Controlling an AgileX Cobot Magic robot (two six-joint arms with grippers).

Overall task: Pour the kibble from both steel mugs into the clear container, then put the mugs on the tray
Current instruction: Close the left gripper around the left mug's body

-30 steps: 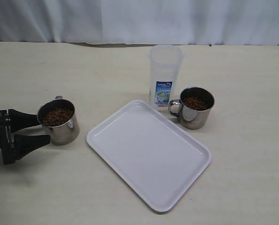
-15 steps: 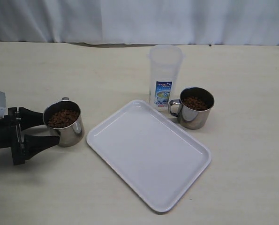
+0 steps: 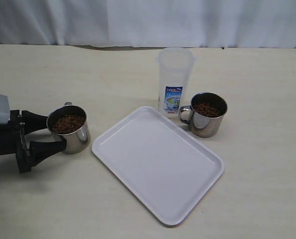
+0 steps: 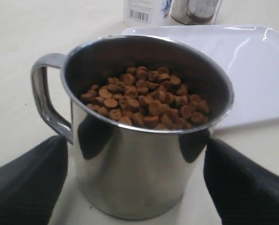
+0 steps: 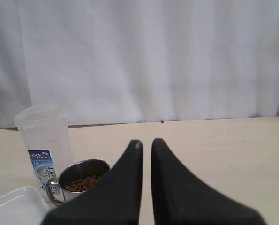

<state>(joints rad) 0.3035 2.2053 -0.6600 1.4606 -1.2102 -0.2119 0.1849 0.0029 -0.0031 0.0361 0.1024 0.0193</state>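
Note:
A steel mug (image 3: 72,138) full of reddish-brown kibble (image 3: 67,123) stands left of the white tray (image 3: 157,162). My left gripper (image 3: 55,132) is open and straddles this mug (image 4: 139,168), one black finger (image 4: 31,183) on each side; a thin gap shows on the handle side. The second steel mug (image 3: 206,123), also holding kibble (image 3: 207,109), stands by the tray's far right edge, next to the clear container (image 3: 175,74). My right gripper (image 5: 146,143) is shut and empty, hovering well back from that mug (image 5: 80,180) and the container (image 5: 43,136); the exterior view does not show it.
A white curtain (image 3: 148,20) closes off the far edge of the beige table (image 3: 257,189). The tray lies diagonally in the middle, its near corner towards the front. The left arm's black body (image 3: 3,139) lies low along the table's left edge.
The left gripper has advanced to the right around the left mug, and the mug has shifted slightly right towards the tray. The right mug, container and tray have not moved.

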